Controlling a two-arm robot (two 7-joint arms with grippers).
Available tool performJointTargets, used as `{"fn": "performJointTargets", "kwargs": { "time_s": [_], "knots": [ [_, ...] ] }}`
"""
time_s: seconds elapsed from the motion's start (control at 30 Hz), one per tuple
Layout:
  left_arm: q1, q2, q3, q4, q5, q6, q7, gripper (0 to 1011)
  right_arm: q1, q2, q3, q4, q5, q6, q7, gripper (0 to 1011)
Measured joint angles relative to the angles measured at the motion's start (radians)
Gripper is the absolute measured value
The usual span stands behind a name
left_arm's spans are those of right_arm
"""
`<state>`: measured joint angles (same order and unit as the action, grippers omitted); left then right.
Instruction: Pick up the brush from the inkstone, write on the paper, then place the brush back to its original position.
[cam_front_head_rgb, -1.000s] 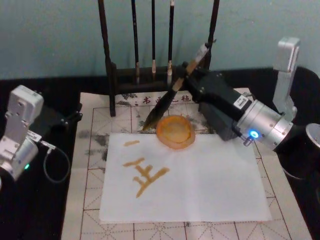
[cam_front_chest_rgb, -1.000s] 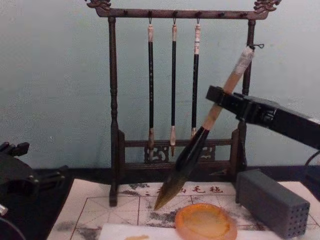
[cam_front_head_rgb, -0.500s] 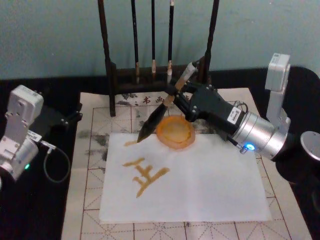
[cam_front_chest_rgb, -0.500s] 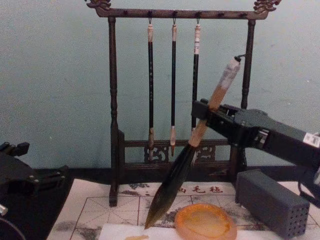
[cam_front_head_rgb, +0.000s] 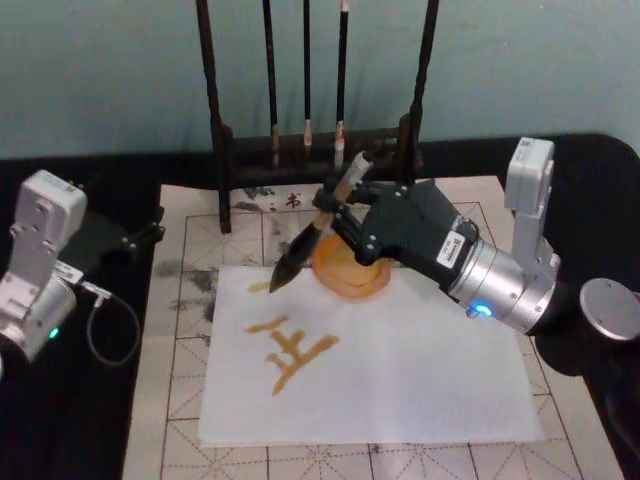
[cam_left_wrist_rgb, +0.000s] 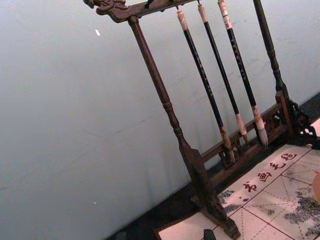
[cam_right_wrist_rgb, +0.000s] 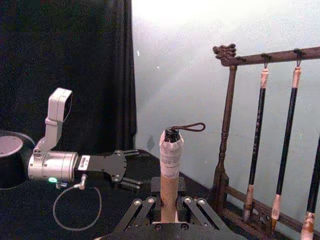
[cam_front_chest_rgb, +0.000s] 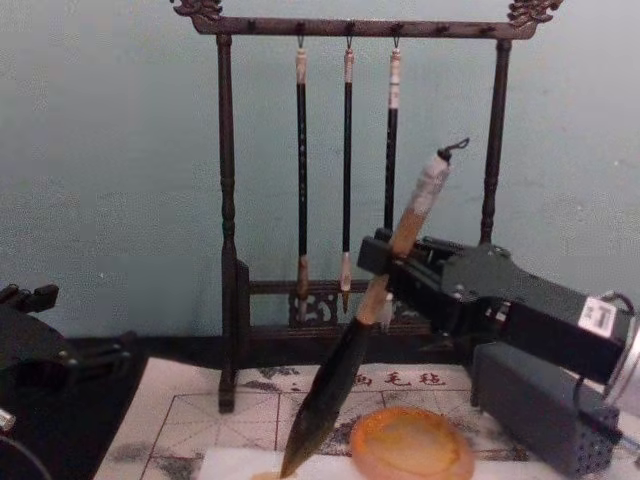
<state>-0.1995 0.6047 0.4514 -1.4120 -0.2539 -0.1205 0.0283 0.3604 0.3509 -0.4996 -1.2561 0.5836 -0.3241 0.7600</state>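
Lower and farther left now, my right gripper (cam_front_head_rgb: 342, 203) clenches the brush (cam_front_head_rgb: 300, 248), tip nearly touching the paper (cam_front_head_rgb: 420, 370); pressing hard could blot it.

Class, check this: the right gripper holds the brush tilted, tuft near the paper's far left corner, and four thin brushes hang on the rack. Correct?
No. Three thin brushes hang on the rack, not four: see the chest view. The right gripper holds the brush tilted, tuft near the far left corner of the paper.
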Motion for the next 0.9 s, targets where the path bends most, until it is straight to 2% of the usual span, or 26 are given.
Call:
{"fn": "performJointTargets", "kwargs": {
  "time_s": [0.5,0.9],
  "knots": [
    [0.0,0.0,0.0,0.0,0.0,0.0,0.0,1001,0.016,-0.037,0.006,0.058,-0.043,-0.052,0.003,179],
    [0.0,0.0,0.0,0.0,0.0,0.0,0.0,1001,0.023,-0.051,0.009,0.08,-0.059,-0.059,0.005,179]
  ]
}}
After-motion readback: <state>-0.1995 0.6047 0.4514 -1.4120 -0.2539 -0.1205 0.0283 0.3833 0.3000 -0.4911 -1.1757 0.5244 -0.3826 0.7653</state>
